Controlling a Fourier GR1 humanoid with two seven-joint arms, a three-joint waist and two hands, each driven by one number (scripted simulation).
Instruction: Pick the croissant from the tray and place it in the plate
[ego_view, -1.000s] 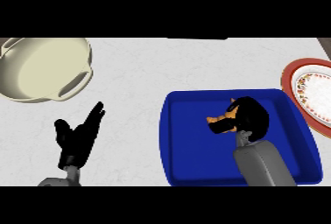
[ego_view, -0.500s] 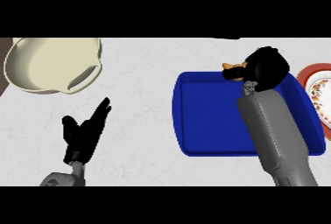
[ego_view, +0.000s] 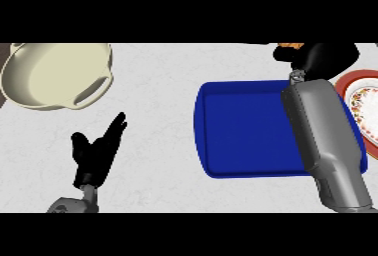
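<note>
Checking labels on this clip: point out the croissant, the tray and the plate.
croissant (ego_view: 291, 46), head view: orange end showing beside the right hand (ego_view: 328, 56).
tray (ego_view: 244, 135), head view: bare blue floor.
plate (ego_view: 367, 101), head view: patterned inner face.

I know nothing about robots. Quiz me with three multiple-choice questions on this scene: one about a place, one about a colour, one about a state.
1. Where is the croissant? A lying in the tray; B in the right robot hand, beyond the tray's far edge; C under the left robot hand.
2. What colour is the tray? A green; B white; C blue.
3. How is the left robot hand? A open, fingers straight; B a fist; C curled round the croissant.
Answers: 1 B, an orange tip shows beside its curled fingers; 2 C, floor and rim are blue; 3 A, it holds nothing.
</note>
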